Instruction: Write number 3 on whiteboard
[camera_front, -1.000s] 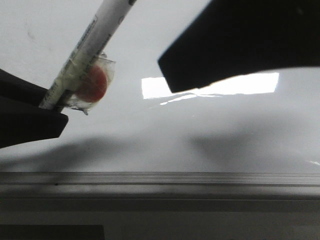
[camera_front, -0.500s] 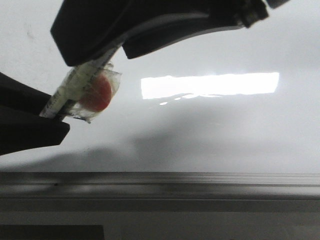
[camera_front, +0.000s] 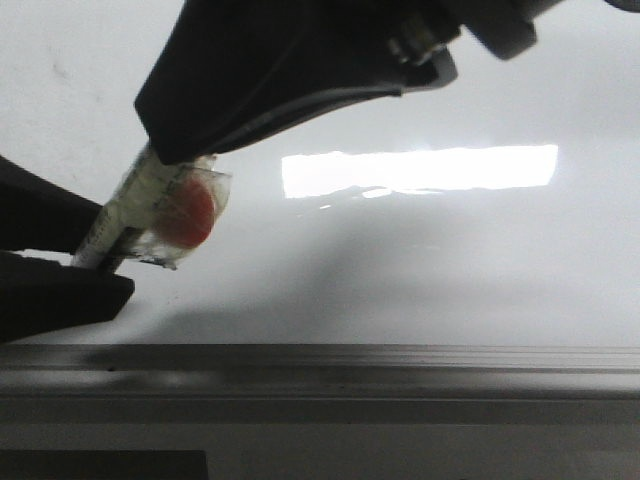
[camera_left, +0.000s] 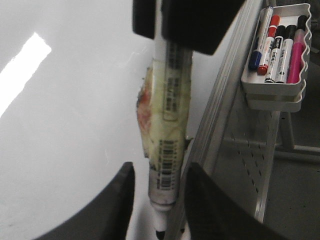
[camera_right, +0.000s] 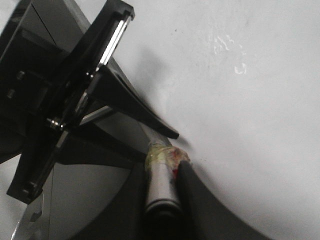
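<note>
The whiteboard (camera_front: 450, 270) fills the front view, and I see no number 3 on it. A white marker (camera_front: 140, 195) with tape and an orange-red lump on its barrel slants above the board. My right gripper (camera_front: 165, 140) is shut on its upper barrel, as the right wrist view (camera_right: 162, 170) shows. My left gripper (camera_front: 112, 248) is open round the marker's tip end, and the left wrist view (camera_left: 160, 170) shows a gap on both sides of the marker (camera_left: 170, 140). The black nib points down between the left fingers.
A grey metal edge strip (camera_front: 320, 360) runs along the board's near side. A bright light reflection (camera_front: 420, 170) lies on the board. A white tray (camera_left: 275, 85) with several coloured markers hangs on a perforated metal frame beside the board.
My right gripper has come in from the right and closed over the marker's upper barrel. My left fingers have parted a little round the tip end.
</note>
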